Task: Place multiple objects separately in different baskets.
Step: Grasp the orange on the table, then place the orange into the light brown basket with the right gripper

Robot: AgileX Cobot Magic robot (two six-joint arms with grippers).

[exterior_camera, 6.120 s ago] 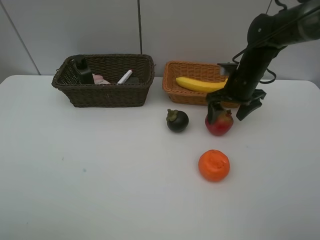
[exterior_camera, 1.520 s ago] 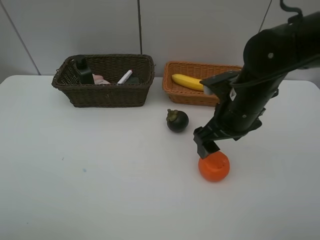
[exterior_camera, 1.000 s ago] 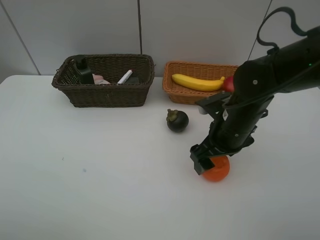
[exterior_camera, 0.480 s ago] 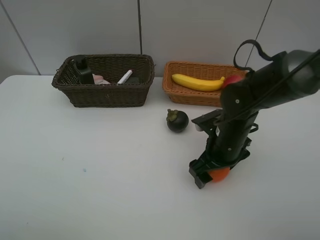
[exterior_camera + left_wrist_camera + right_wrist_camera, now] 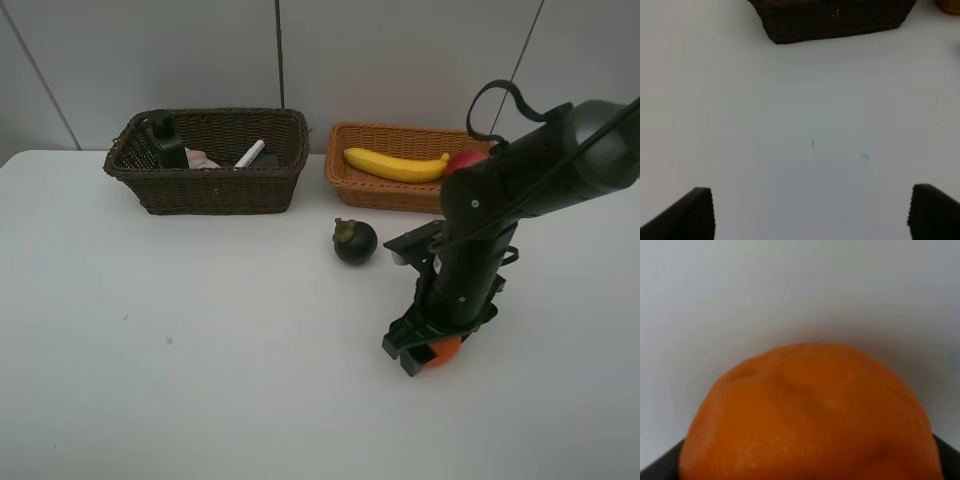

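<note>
One orange [image 5: 443, 349] lies on the white table [image 5: 200, 350] nearest the camera, mostly covered by the right gripper [image 5: 424, 345], which is down around it; in the right wrist view the orange [image 5: 810, 415] fills the space between the two dark jaw tips, though whether they have clamped onto its skin or only bracket it cannot be told. Taking the orange as the landmark, one dark mangosteen [image 5: 355, 241] sits farther back and a little to the left, well apart from it on the bare table. Beyond that stand two baskets: one light orange-tan basket [image 5: 380, 190] behind the orange, holding one yellow banana [image 5: 395, 166] and one red pomegranate-like fruit [image 5: 464, 162] (partly hidden by the arm), and one dark brown basket [image 5: 210, 185] far to the back left. In the dark basket are one dark green bottle [image 5: 165, 142], one small pink bottle [image 5: 203, 159] and one white red-ended marker [image 5: 250, 153]; anything else inside is too dark to make out. The left gripper [image 5: 810, 212] hovers over bare table with its fingers spread wide, grasping nothing.
</note>
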